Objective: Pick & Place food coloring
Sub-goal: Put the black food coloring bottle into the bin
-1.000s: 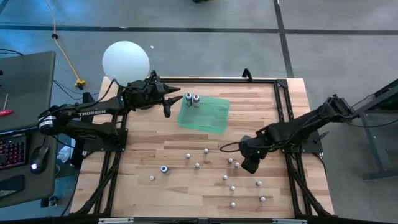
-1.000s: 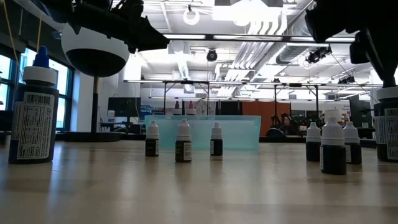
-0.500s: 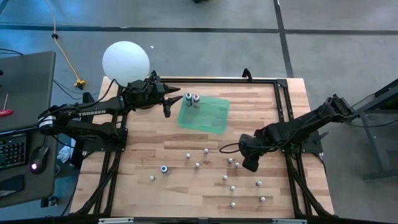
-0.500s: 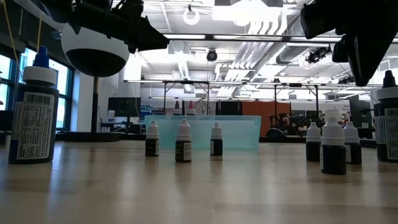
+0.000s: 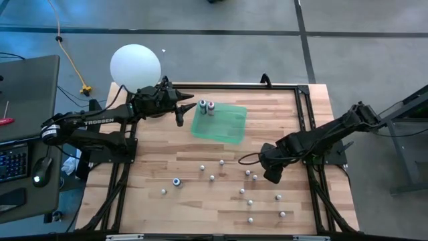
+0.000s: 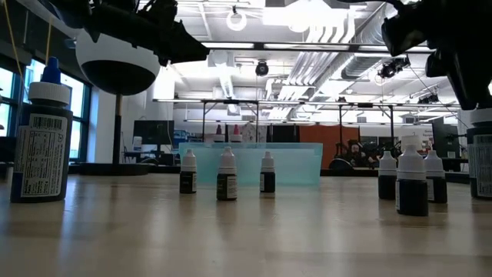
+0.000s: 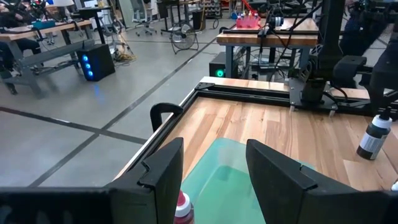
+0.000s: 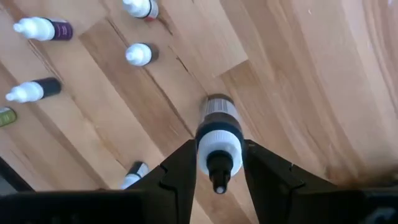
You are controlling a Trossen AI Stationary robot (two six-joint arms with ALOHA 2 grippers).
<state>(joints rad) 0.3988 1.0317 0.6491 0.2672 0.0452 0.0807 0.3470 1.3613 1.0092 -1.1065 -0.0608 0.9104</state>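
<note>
Two greyish food coloring bottles (image 5: 206, 106) stand in the green tray (image 5: 224, 127). A third, blue-capped bottle (image 5: 176, 181) stands on the wood, at the left in the low view (image 6: 42, 138). Several small whitish bottles (image 5: 249, 194) stand scattered on the table's near half. My right gripper (image 5: 271, 175) is open and points down over a fourth greyish bottle (image 8: 217, 134) that stands upright on the table. Its fingers (image 8: 180, 171) flank the white cap. My left gripper (image 7: 208, 180) hovers open at the tray's left edge, above a pink-capped bottle (image 7: 181, 208). My right gripper comes from above with one finger on each side of the bottle's white cap (image 8: 217, 144). The fingers lie very close to the cap, and I cannot tell whether they touch it. The bottle stands upright on the table.
A large white globe (image 5: 135, 65) sits beyond the table's far left corner. A black frame rail (image 5: 304, 114) runs along the table's far and right sides. Small bottles (image 8: 139, 54) stand close around my right gripper. Bare wood lies between the tray and the scattered bottles.
My right gripper has shifted a little toward the table's far side and now stands over the greyish bottle. In the low view it hides the bottle's black tip, which showed half a second ago.
</note>
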